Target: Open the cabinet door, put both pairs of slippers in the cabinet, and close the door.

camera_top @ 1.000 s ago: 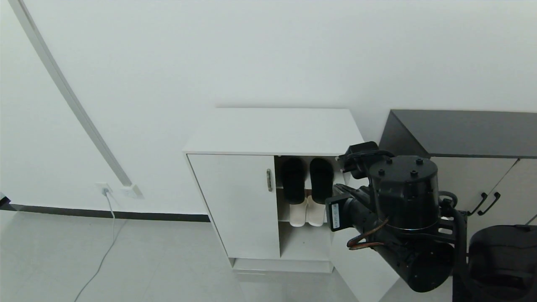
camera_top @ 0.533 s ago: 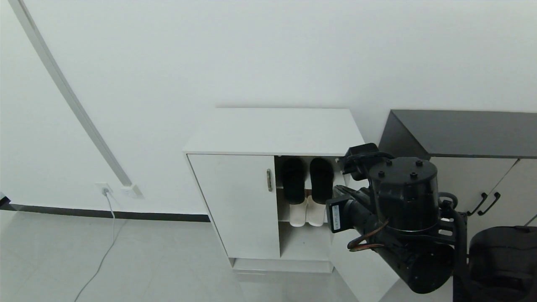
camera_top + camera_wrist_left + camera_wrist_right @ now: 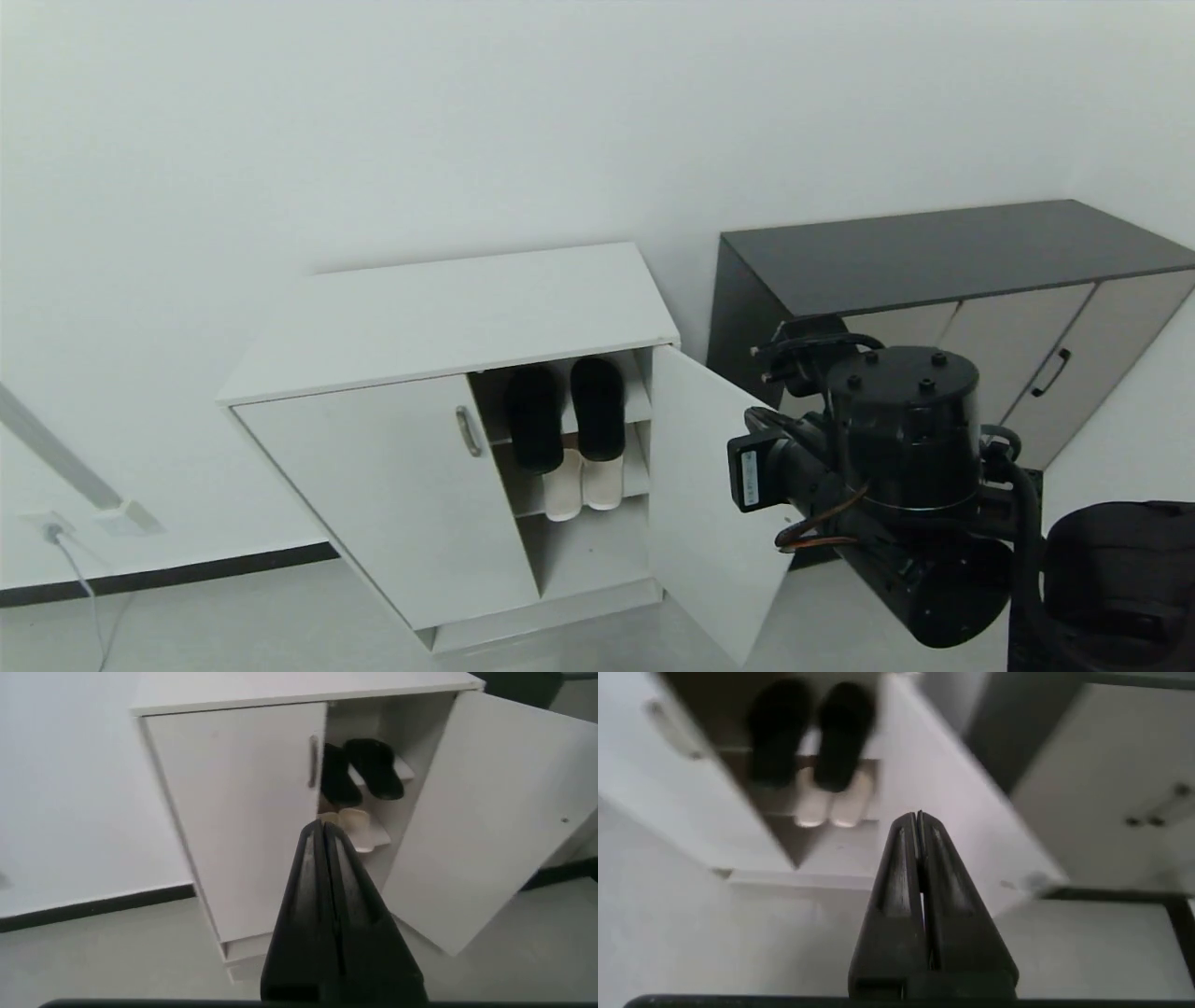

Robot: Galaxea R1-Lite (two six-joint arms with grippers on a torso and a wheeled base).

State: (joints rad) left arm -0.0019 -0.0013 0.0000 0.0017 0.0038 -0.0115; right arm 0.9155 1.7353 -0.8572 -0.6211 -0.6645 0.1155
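Remaining is the closing of the cabinet door [image 3: 709,504], now swung wide, since the black slippers [image 3: 565,411] overhang the upper shelf [image 3: 638,399] front edge and the white slippers [image 3: 583,483] occupy the middle shelf [image 3: 637,476], with left pincer [image 3: 323,829] and right pincer [image 3: 918,819] clenched empty.

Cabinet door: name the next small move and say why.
Probably bring the right tool, shut and empty, against the outer side of the open door and push it closed: the black slippers and white slippers already sit inside the cabinet.
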